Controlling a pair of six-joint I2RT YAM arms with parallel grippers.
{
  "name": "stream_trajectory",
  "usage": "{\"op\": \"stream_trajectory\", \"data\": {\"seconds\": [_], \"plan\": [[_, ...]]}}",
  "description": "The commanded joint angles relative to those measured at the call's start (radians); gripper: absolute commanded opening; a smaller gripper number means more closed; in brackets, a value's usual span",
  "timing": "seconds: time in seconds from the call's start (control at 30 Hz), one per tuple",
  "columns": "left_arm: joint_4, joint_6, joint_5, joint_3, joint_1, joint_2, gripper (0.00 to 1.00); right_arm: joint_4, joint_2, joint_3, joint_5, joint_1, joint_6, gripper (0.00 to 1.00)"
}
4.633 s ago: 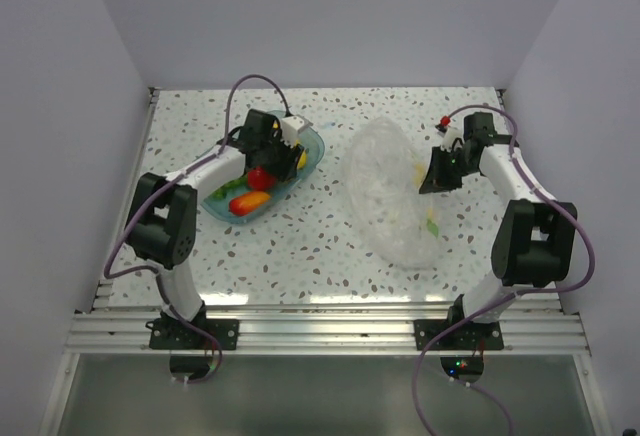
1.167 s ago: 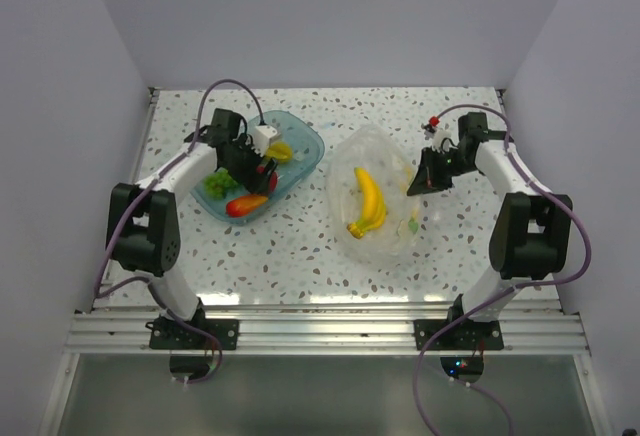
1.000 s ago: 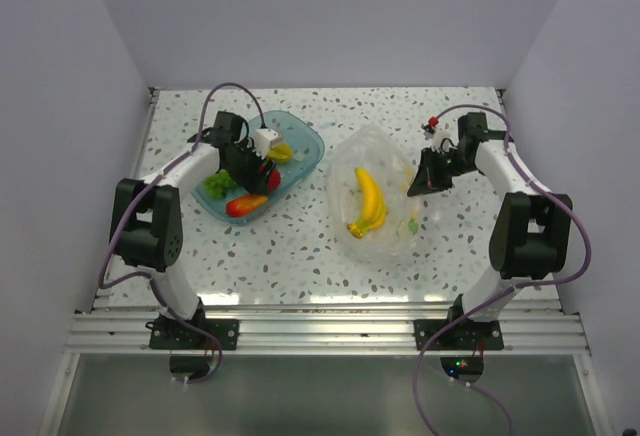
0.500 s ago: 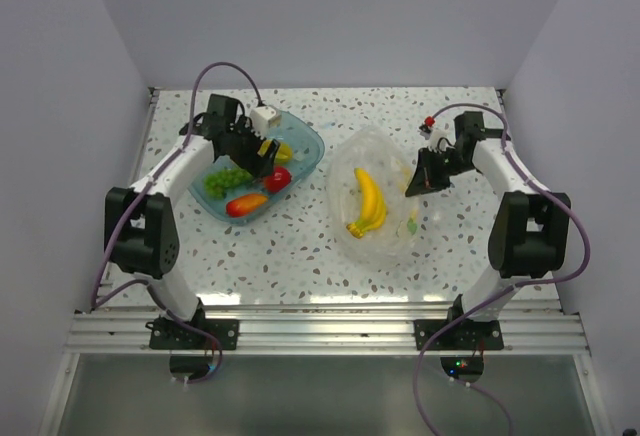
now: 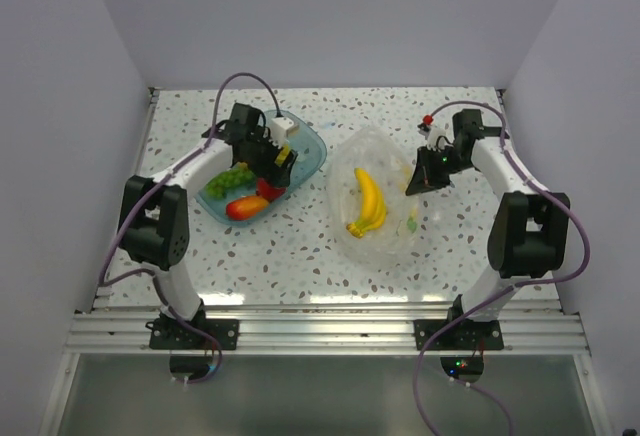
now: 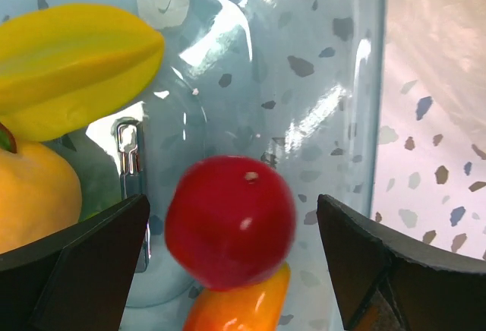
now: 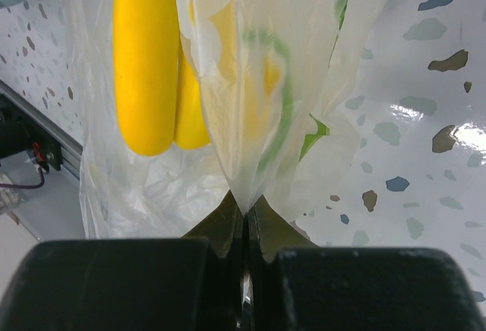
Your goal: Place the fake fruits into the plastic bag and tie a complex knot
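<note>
Left claw (image 5: 277, 160) hangs over the teal tray (image 5: 312, 142) in the top view, close above the red apple (image 5: 268, 188). The grape cluster (image 5: 228, 178) and the orange-red piece (image 5: 247, 206) lie beside the apple in the tray. The right claw (image 5: 418, 178) is at the right edge of the plastic bag (image 5: 392, 248), which lies on the worktop (image 5: 300, 256) between the arms. The banana bunch (image 5: 368, 201) is already inside it.

In the left wrist view, the fingers stand wide apart, one on each side of the red apple (image 6: 230, 221), and do not touch it.

In the right wrist view, the right claw (image 7: 244, 211) is pressed together on a fold of the plastic bag (image 7: 250, 80). The banana bunch (image 7: 148, 58) shows through the film.

The step in hand seems to be picking the apple. The next move probably calls for lowering the left claw, closing it centred on the round, glossy fruit so it does not slip out, then carrying it to the bag mouth.
</note>
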Motion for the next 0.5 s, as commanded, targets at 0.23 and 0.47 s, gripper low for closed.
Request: {"op": "stream_trajectory", "data": {"seconds": [0.23, 0.47], "plan": [[0.027, 0.012, -0.082, -0.038, 0.008, 0.036, 0.97, -0.024, 0.014, 0.054, -0.036, 0.005, -0.023, 0.0], [0.026, 0.006, -0.067, -0.049, 0.008, 0.041, 0.86, -0.027, 0.025, 0.057, -0.051, 0.005, -0.029, 0.0]]}}
